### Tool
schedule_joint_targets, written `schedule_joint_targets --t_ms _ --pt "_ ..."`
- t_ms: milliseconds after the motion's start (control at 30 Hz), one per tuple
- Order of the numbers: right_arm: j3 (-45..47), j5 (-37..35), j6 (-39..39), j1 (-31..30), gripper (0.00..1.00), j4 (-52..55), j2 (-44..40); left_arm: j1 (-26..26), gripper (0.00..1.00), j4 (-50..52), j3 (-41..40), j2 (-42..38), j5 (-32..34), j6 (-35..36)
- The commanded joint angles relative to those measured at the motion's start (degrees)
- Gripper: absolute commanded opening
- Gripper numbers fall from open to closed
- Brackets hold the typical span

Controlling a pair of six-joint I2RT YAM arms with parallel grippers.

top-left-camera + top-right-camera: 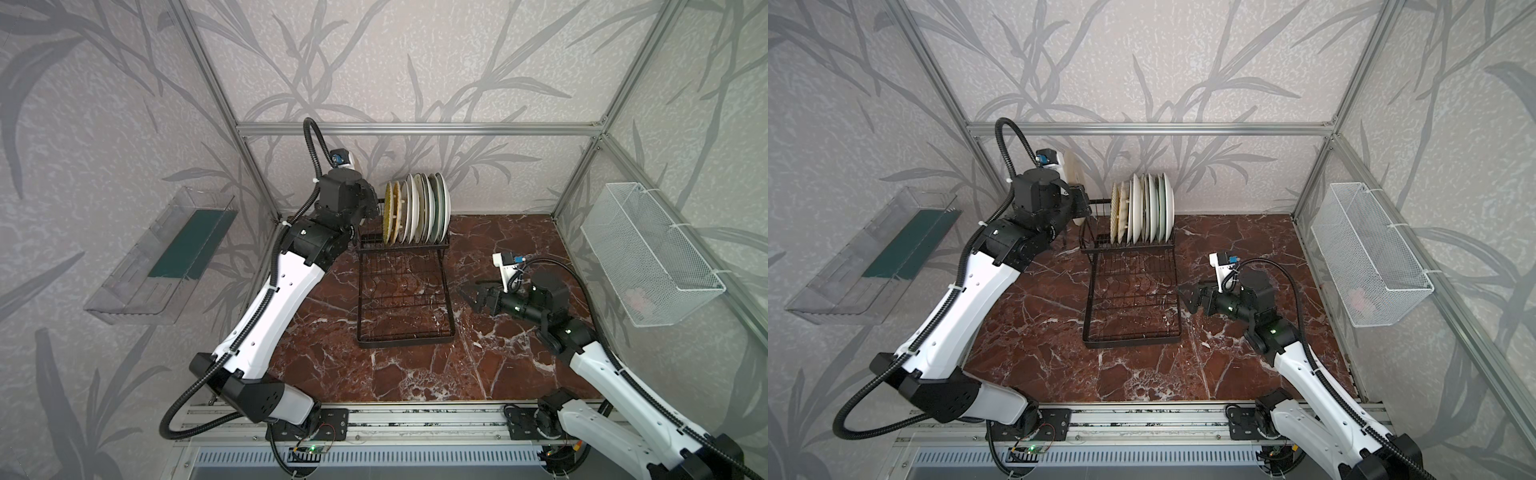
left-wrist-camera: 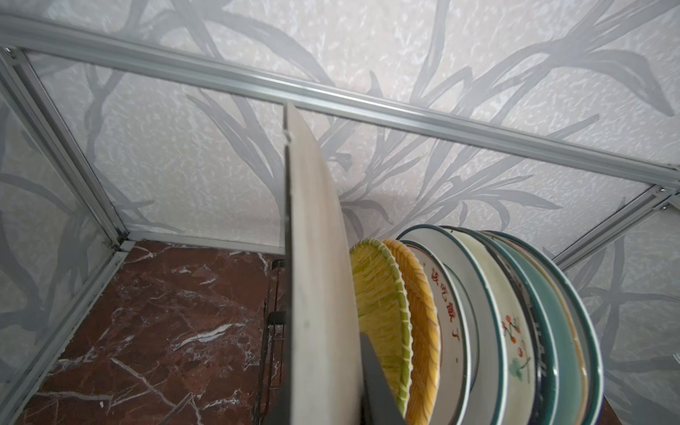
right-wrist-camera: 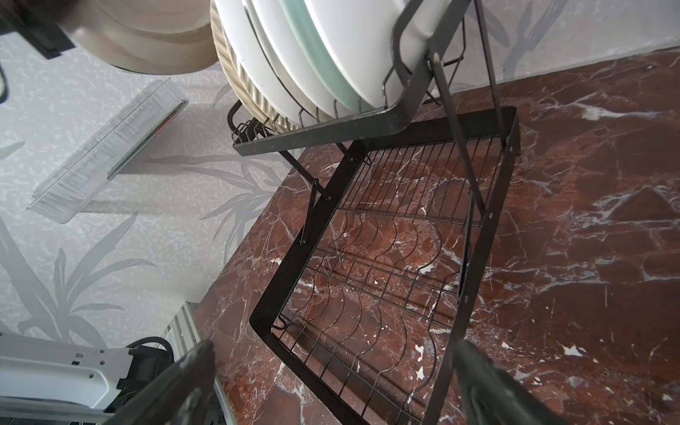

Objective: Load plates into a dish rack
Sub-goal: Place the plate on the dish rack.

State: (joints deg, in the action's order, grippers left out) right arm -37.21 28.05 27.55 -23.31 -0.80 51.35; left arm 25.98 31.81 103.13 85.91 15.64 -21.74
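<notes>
A plate [image 2: 316, 294] is held upright on edge in the left hand [image 1: 1079, 203], which is closed narrow on its rim. Its face is set parallel to the racked plates [image 1: 1144, 208], up and to the left of the yellow disc [image 2: 382, 312] at the free end of the rack [image 1: 1125, 248]. It is not yet seated in a slot, so a move to the right and a lowering are judged to be what is left. The right hand [image 1: 471, 297] is spread wide and empty, well above the surface [image 1: 415, 374] near the rack's lower tray and well apart from the plates; room is tight, with the back wall [image 1: 1225, 187] close behind the rack.
</notes>
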Motion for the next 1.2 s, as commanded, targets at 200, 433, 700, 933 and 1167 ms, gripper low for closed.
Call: schedule_joint_targets --t_ms 200,433,700,933,1167 --pt "0.64 -1.68 0.11 -3.24 0.99 -1.34 1.82 -2.91 0.0 -4.55 6.71 5.68 -8.55 -2.65" --pt "1.71 -1.77 0.91 -3.81 0.99 -2.19 2.09 -3.39 0.0 -5.39 6.62 7.68 -10.11 -2.11" --pt "2.12 -1.51 1.1 -3.84 0.99 -2.45 1.91 -3.56 0.0 -5.2 5.96 8.97 -10.32 -1.32" --pt "2.5 -1.25 1.63 -3.8 0.99 -3.17 2.44 -3.56 0.0 -4.96 5.09 9.84 -9.42 -0.85" --pt "2.85 -1.25 1.9 -3.8 0.99 -3.77 2.88 -3.57 0.0 -5.27 4.09 10.51 -8.61 -0.3"
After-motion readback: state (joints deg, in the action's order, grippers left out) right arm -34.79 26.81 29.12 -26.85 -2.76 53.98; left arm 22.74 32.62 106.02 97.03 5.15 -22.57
